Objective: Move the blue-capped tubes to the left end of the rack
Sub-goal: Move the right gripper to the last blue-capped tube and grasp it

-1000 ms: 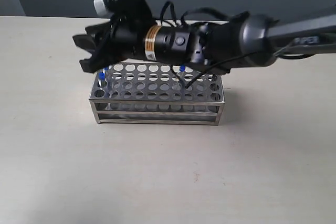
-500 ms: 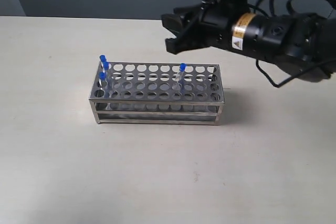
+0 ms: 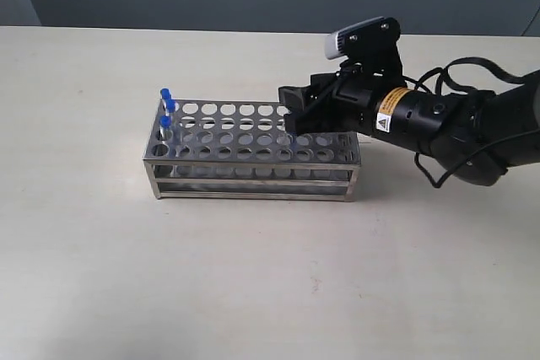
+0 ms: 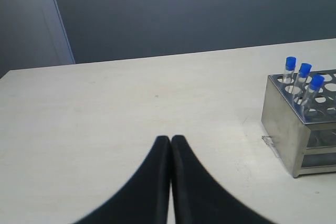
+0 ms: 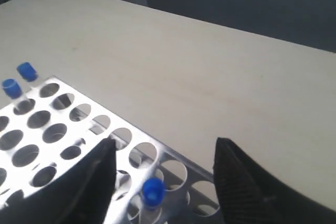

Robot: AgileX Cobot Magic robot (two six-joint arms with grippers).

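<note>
The steel rack [image 3: 253, 166] stands mid-table. Three blue-capped tubes [image 3: 166, 107] stand in its left end; the left wrist view shows them [image 4: 305, 70] over the rack's end wall [image 4: 283, 119]. The fourth blue-capped tube [image 5: 153, 191] stands right of the rack's middle, hidden in the exterior view behind my right gripper [image 3: 291, 117]. In the right wrist view, the right gripper [image 5: 165, 141] is open, with a finger on each side of that cap and not touching it. My left gripper [image 4: 170, 139] is shut on nothing above bare table, left of the rack, and is out of the exterior view.
The right arm [image 3: 439, 120] with its cables stretches in from the right over the rack's right end. Two of the left-end tubes [image 5: 18, 80] show far across the rack's top plate [image 5: 119, 125]. A dark wall lies beyond the table's far edge.
The right gripper left the rack's left end, swung up and right, then came down around the fourth tube right of the middle. The three left-end tubes stayed put.
</note>
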